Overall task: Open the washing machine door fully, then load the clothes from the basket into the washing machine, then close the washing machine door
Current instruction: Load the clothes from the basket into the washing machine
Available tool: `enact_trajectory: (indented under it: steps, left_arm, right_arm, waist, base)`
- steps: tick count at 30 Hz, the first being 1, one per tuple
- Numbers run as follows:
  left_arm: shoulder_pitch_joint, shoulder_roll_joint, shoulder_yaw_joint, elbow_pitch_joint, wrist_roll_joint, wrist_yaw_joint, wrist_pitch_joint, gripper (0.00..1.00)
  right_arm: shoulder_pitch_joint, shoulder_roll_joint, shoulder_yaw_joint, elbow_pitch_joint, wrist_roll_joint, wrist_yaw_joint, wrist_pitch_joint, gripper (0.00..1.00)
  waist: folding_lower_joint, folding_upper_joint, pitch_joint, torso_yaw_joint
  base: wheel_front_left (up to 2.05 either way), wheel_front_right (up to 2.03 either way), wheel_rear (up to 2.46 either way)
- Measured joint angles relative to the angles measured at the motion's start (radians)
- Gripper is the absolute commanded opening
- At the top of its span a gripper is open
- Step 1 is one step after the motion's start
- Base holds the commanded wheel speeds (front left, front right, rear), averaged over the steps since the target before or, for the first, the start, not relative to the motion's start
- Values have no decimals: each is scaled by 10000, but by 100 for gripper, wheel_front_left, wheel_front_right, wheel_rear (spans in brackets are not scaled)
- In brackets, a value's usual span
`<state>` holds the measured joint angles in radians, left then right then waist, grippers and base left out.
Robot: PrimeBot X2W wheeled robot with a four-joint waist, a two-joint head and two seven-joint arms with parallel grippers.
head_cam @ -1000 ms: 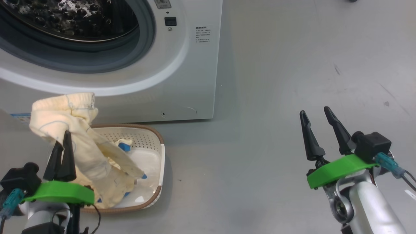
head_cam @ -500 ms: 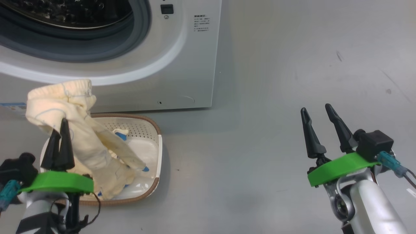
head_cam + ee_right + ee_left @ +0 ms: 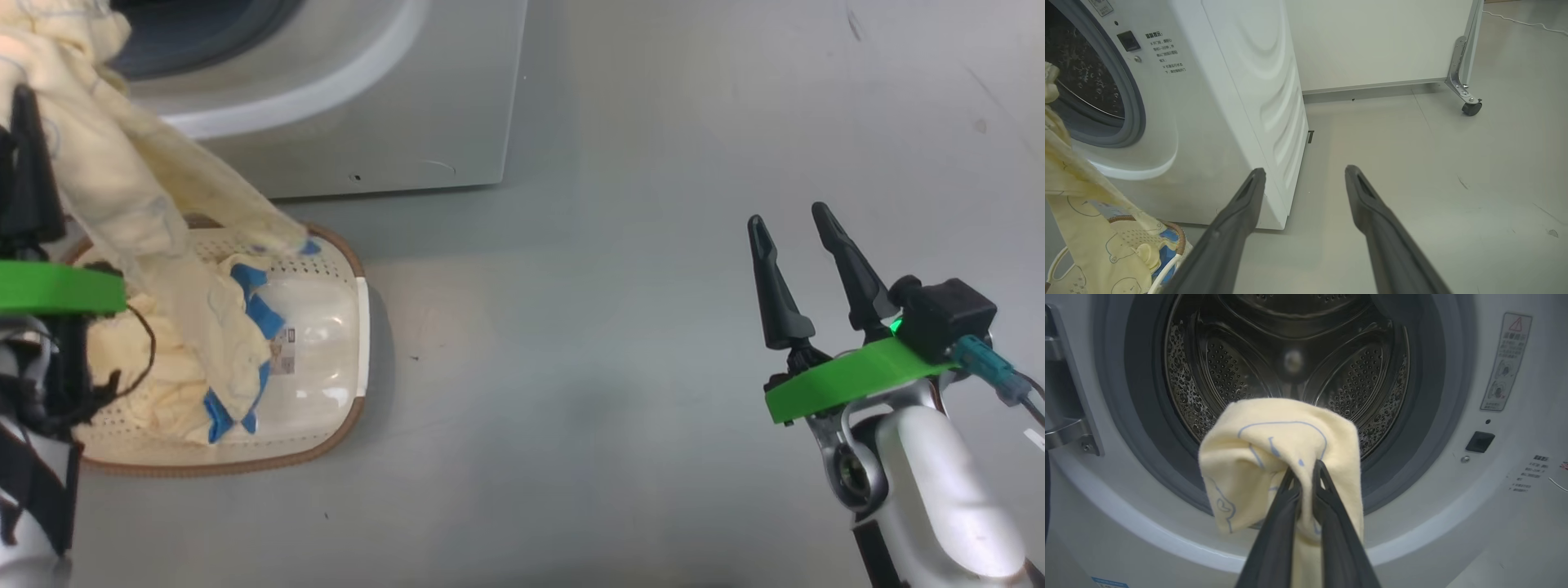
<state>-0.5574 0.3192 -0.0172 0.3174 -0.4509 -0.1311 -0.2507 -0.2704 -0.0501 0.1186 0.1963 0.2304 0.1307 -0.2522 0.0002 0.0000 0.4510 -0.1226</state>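
My left gripper (image 3: pixel 1304 467) is shut on a fold of the pale yellow clothes (image 3: pixel 1274 441), held up in front of the washing machine's (image 3: pixel 1494 465) uncovered steel drum (image 3: pixel 1290 355). In the head view the left gripper (image 3: pixel 20 102) is at the far left edge. The clothes (image 3: pixel 147 204) trail down from it into the cream basket (image 3: pixel 326 425) on the floor before the washing machine (image 3: pixel 408 106). The right gripper (image 3: pixel 786 216) stands open and empty over bare floor at the right. The washing machine door is out of view.
A metal hinge bracket (image 3: pixel 1061 396) sits left of the drum opening. The right gripper (image 3: pixel 1304 171) points past the machine's side panel (image 3: pixel 1265 81). A white panel on a caster (image 3: pixel 1470 108) stands behind the machine. Grey floor (image 3: pixel 612 367) lies between basket and right arm.
The head view has tilted down and shifted. My left gripper has carried the clothes forward toward the drum opening, stretching them out. The right gripper is as before.
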Motion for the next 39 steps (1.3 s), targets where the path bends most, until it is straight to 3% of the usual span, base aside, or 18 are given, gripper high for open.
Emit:
enact_trajectory:
  steps: [3,13,17,23,32,39]
  left_arm:
    - [-794,316,-102,282,-732,0,0,0]
    - [-3745,2401,-627,1348,-1580,0,535,0]
    - [-5024,3292,-972,1707,-1745,0,982,0]
    - [-7128,4167,-1707,2497,-1906,0,1534,0]
    - [-10186,4934,-2869,4190,-1987,0,2121,0]
    - [-12242,5045,-3578,5001,-1697,-2,1756,0]
  right_arm:
    - [-136,0,96,-86,21,0,0,100]
    - [-722,0,424,-366,612,0,0,100]
    - [-854,0,479,-516,886,0,0,100]
    - [-1022,2,660,-617,1191,0,0,100]
    - [-1397,12,1145,-771,1572,0,0,100]
    - [-1443,12,1381,-825,1670,0,0,100]
  waist:
    - [0,0,385,-193]
    - [0,0,1687,-1038]
    - [-1,0,2252,-1408]
    - [0,-1,3120,-1903]
    - [-2,0,4105,-2655]
    - [-1,0,4706,-3051]
  base:
    - [0,0,0]
    - [0,0,0]
    - [0,0,0]
    - [0,0,0]
    - [0,0,0]
    - [0,0,0]
